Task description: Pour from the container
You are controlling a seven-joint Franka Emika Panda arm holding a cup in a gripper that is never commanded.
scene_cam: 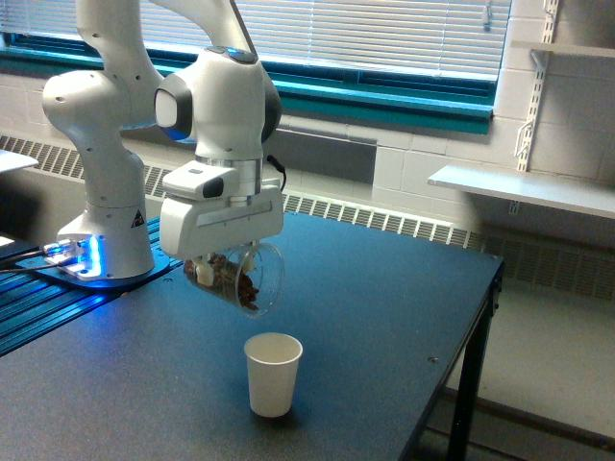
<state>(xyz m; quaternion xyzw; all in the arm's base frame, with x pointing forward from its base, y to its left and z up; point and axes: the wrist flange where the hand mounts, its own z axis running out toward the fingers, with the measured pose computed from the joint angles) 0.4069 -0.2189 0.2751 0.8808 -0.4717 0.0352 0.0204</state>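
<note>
The container [242,279] is a clear tumbler with brown and tan chunks inside. It hangs tilted on its side, mouth toward the exterior view's right and slightly down, a short way above and left of the paper cup. My gripper [226,257] is shut on the container, its fingers mostly hidden under the white hand. The off-white paper cup [272,374] stands upright on the dark table [384,317], below the container's mouth. No chunks are seen falling.
The arm's white base [101,192] stands at the exterior view's left on a blue-lit plate. The table's right edge [490,288] drops to the floor. A white wall shelf [524,187] hangs at the right, beyond the table.
</note>
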